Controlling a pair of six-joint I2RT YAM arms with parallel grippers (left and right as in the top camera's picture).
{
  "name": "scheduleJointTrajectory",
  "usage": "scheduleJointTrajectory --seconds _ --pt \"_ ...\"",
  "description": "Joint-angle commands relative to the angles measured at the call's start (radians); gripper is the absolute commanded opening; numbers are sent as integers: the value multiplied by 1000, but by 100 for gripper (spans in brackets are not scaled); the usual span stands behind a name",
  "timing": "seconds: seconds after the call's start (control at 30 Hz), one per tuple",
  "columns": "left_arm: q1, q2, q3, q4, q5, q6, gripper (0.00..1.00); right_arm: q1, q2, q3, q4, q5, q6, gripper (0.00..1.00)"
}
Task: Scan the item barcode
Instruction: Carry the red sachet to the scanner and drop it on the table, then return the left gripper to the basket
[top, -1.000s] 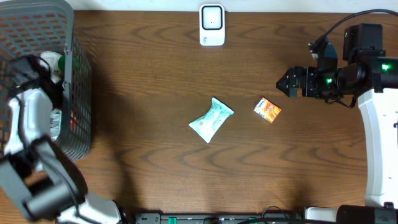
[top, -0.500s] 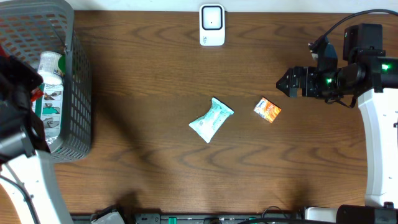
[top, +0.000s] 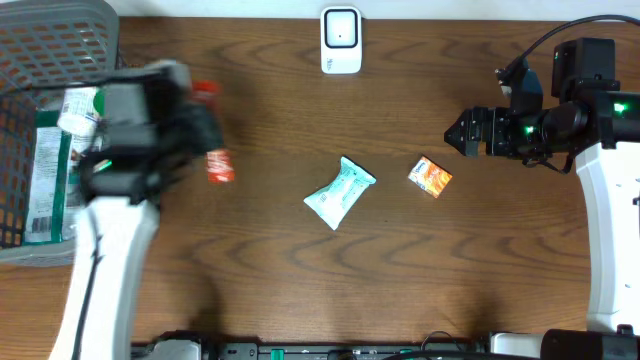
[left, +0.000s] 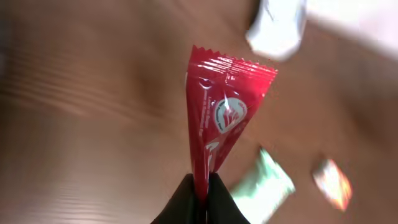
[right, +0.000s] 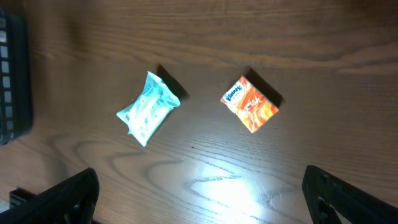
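the left claw (left: 201, 186) is clenched around the middle of a red packet (left: 221, 115). the packet is held above the table (top: 250, 290), just right of the basket (top: 40, 45) and well left of the white scanner (top: 341, 40). the right claw (top: 462, 133) is released and empty, off to the right side.

the pinch catches only the packet's middle and the left arm is blurred in the overhead view, so a fast swing could twist the packet or let it slip out. no barcode shows, so it may end up facing away from the scanner and not read.

bare wood lies open between packet and scanner. the teal pouch (top: 340, 192) and orange tissue pack (top: 431, 177) sit mid-table, well clear of that path. the scanner stands close to the far edge, so an overshoot there would carry the packet past the table.
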Motion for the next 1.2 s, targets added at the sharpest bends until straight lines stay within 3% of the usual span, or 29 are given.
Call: scheduleJointTrajectory --seconds 0.0,0.2,0.33,0.53,0.57,0.63,0.7,0.8,0.93,1.03,1.17 --pt "-124 99 -17 6 150 14 7 2 -1 18 0 -4 6 99" --pt "-298 312 -17 73 407 18 7 2 -1 18 0 -5 6 99" --pt "-367 443 -17 204 633 20 7 2 -1 18 0 -5 6 99" --pt "-438 577 -17 357 653 20 8 2 -1 18 0 -5 6 99" --pt "-444 590 -17 367 652 20 12 2 -1 18 0 -5 6 99" --pt "-453 606 -17 385 652 20 45 2 -1 18 0 -4 6 99" --pt "-453 601 -17 387 621 19 68 2 -1 18 0 -5 6 99" --pt "-447 564 -13 383 547 19 79 2 -1 18 0 -5 6 99" --pt "-447 467 -6 376 404 20 78 2 -1 18 0 -5 6 99" --pt "-448 360 -4 349 223 21 59 2 -1 18 0 -5 6 99" --pt "-435 222 31 243 -3 65 51 2 -1 18 0 -5 6 99"
